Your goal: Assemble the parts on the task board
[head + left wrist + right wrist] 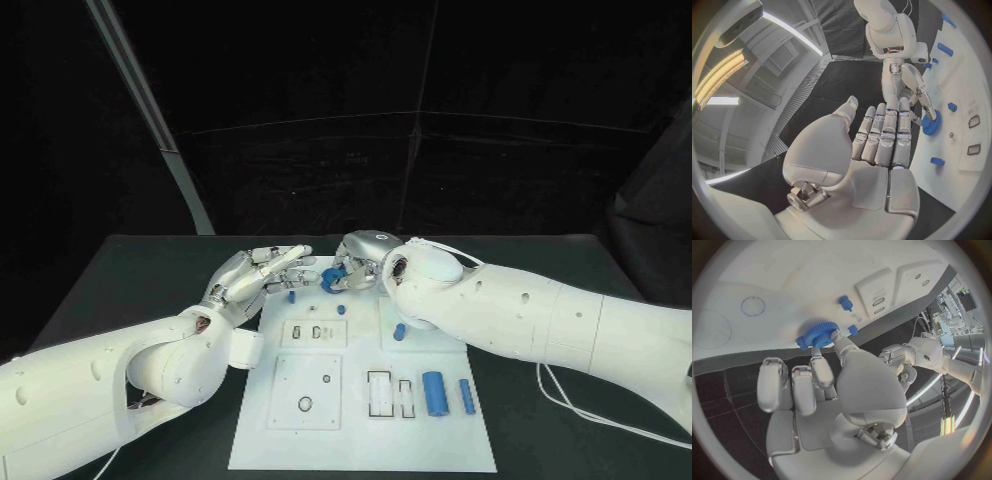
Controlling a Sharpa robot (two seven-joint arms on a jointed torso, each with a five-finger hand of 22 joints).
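Right hand fingers pinch blue gear by toothed rim, at far edge of task board, near its far left corner. Left hand open flat, fingers together and extended, holding nothing, just beside gear. Gear looks rigid plastic, light, teeth giving grip; best held across rim, bore left free for seating. Small blue peg stands on board near gear. Blue cylinder and blue bar lie near board's right edge.

Both arms are glossy white, rounded shells. Each ends in a silver robot hand: left robot hand, right robot hand. A thin white cable trails beneath the right arm.
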